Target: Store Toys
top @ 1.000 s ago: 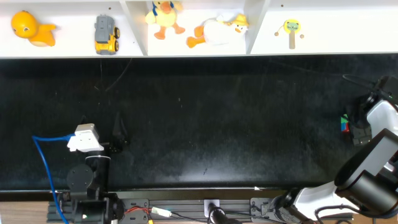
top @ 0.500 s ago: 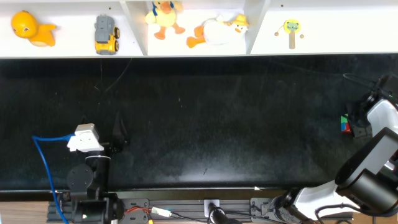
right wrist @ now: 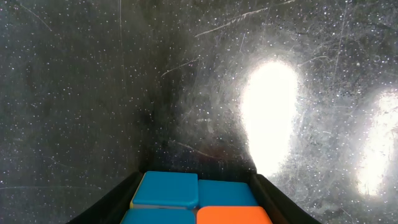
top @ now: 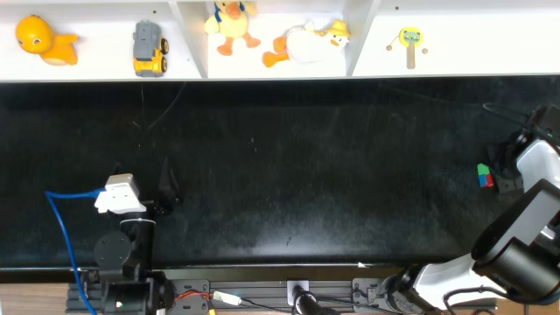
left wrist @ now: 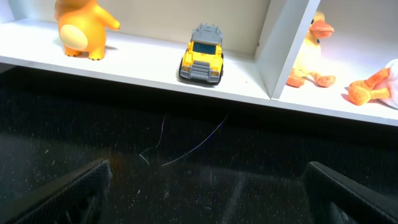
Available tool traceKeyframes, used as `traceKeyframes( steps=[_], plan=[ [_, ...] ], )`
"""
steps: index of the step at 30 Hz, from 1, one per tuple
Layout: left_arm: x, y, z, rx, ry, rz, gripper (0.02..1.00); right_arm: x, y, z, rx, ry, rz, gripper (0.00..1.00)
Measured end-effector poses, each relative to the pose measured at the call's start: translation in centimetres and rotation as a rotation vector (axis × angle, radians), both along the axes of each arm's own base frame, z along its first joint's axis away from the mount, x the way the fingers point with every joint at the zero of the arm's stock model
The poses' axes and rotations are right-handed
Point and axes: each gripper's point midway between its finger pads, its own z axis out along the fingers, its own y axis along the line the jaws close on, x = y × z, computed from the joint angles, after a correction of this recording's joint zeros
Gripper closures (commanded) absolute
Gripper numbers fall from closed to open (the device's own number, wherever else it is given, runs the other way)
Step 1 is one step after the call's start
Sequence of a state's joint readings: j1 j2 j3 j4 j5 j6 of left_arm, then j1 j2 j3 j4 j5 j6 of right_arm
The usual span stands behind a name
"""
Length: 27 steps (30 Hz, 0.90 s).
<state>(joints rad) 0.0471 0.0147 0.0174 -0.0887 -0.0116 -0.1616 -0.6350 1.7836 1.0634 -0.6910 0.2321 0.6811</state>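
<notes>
Black table point(top: 306, 175). White shelf point(top: 105, 68) along its far edge, three bays.
Left bay: orange dinosaur-like figure, yellow truck point(top: 149, 48).
Middle bay: plush duck point(top: 232, 24) upright, white plush point(top: 306, 42) lying beside it.
Right bay: green rattle point(top: 409, 41).
Left gripper point(left wrist: 205, 199) at table's left, fingers spread wide, nothing between.
Right gripper point(top: 493, 175) at table's right edge, clamped on cube point(right wrist: 186, 198).
Cube partly hidden by fingers. Wrist view shows blue and orange tiles, rest cut off. Contact with table unclear.
</notes>
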Motion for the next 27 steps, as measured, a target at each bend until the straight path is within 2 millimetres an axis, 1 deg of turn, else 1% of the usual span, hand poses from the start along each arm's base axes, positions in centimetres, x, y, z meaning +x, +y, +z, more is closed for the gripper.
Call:
traceKeyframes(
  steps=[2,4,5,9,12,14,17,20,23,24,26,27],
  plan=[
    [0.0,0.0,0.0,0.0,0.0,0.0,0.02,-0.1,0.1,0.0,0.006,0.005,0.001,0.741],
    [0.0,0.0,0.0,0.0,0.0,0.0,0.02,-0.2,0.3,0.1,0.024,0.021,0.005,0.908],
    [0.0,0.0,0.0,0.0,0.0,0.0,0.02,-0.4,0.6,0.2,0.04,0.037,0.011,0.956],
    [0.0,0.0,0.0,0.0,0.0,0.0,0.02,-1.0,1.3,1.0,0.096,0.099,0.049,0.954],
    [0.0,0.0,0.0,0.0,0.0,0.0,0.02,0.0,0.8,2.8,0.075,0.083,0.093,0.956],
    [0.0,0.0,0.0,0.0,0.0,0.0,0.02,0.9,0.6,4.6,0.04,0.048,0.132,0.956],
    [0.0,0.0,0.0,0.0,0.0,0.0,0.02,1.8,1.6,8.1,-0.018,-0.014,0.218,0.95],
    [0.0,0.0,0.0,0.0,0.0,0.0,0.02,2.9,2.9,12.3,-0.109,-0.098,0.323,0.954],
    [0.0,0.0,0.0,0.0,0.0,0.0,0.02,4.4,4.2,17.2,-0.233,-0.214,0.439,0.954],
    [0.0,0.0,0.0,0.0,0.0,0.0,0.023,4.9,4.4,18.6,-0.278,-0.253,0.479,0.954],
    [0.0,0.0,0.0,0.0,0.0,0.0,0.02,6.2,4.1,21.3,-0.386,-0.319,0.558,0.954],
    [0.0,0.0,0.0,0.0,0.0,0.0,0.02,6.6,3.8,22.1,-0.433,-0.328,0.598,0.954]
  ],
)
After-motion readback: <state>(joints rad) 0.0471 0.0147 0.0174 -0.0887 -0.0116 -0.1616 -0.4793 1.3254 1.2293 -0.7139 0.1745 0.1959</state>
